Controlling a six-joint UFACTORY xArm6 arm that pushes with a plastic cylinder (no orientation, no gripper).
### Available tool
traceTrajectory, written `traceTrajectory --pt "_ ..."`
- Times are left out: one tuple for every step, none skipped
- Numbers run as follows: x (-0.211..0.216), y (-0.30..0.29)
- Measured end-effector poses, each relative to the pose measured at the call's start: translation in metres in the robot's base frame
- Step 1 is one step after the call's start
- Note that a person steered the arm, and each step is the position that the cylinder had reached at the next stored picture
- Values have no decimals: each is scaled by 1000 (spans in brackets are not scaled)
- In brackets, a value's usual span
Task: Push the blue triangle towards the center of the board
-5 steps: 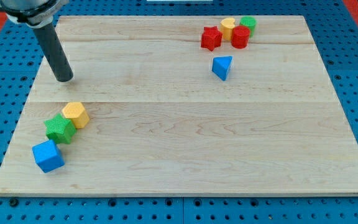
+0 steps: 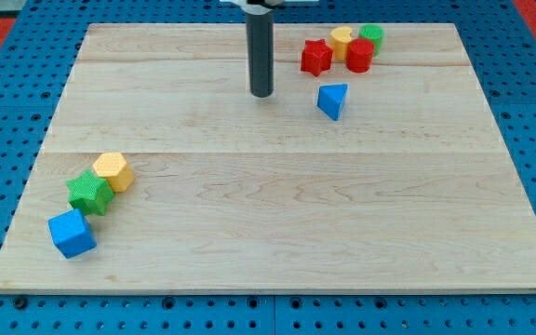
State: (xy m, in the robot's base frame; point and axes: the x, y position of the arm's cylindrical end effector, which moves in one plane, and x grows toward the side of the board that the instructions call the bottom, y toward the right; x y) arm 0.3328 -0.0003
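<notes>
The blue triangle (image 2: 333, 100) lies on the wooden board (image 2: 277, 223) in the upper right part of the view, just below a cluster of blocks. My tip (image 2: 261, 93) stands on the board to the left of the blue triangle, a short gap away, not touching it. The dark rod rises straight up from the tip to the view's top edge.
Above the triangle sit a red star (image 2: 315, 58), a yellow block (image 2: 341, 41), a red block (image 2: 360, 56) and a green block (image 2: 371, 35). At lower left lie a yellow hexagon (image 2: 113, 171), a green star (image 2: 89, 194) and a blue cube (image 2: 72, 234).
My tip has swept from the board's upper left across to the right, ending close to the left of the blue triangle. No block has moved.
</notes>
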Motion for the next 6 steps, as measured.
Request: traceTrajectory --pt "0 60" --pt "-10 118" --pt "52 105" --pt "32 17" --pt "18 -2" --pt "18 -2"
